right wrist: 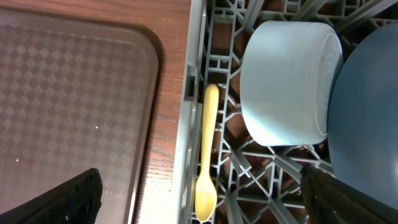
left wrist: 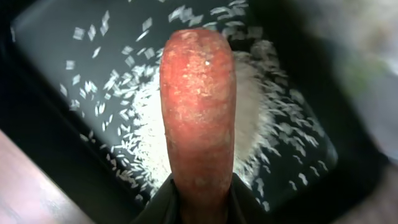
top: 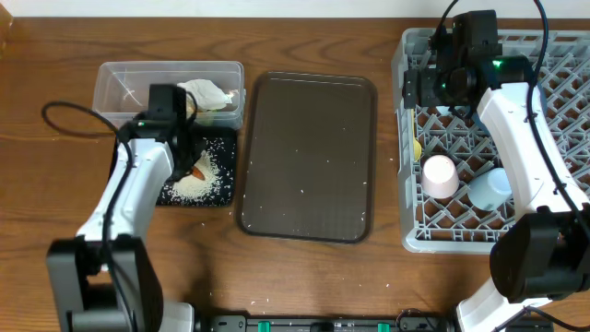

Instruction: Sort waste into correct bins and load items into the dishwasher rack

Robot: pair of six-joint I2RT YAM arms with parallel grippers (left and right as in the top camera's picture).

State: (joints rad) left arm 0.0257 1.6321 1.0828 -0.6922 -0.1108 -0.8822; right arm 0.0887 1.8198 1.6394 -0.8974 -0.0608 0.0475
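My left gripper [top: 189, 159] is shut on the thin orange carrot stick [left wrist: 198, 106] and holds it over the black tray [top: 171, 192], just above a heap of white rice grains [left wrist: 146, 124]. The clear tub [top: 120, 88] behind it holds crumpled white paper [top: 207, 92]. My right gripper [right wrist: 200, 190] is open and empty above the left side of the grey dishwasher rack [top: 461, 242]. Below it the yellow spoon [right wrist: 207, 149] lies along the rack's left wall, beside the pale bowl [right wrist: 289, 81] and the dark blue plate [right wrist: 367, 112]. A pink cup [top: 440, 175] and a light blue cup [top: 489, 187] stand in the rack.
The large dark brown serving tray [top: 309, 157] lies between the bins and the rack, with a few stray rice grains on it. The left arm's cable loops over the table to the left of the black tray.
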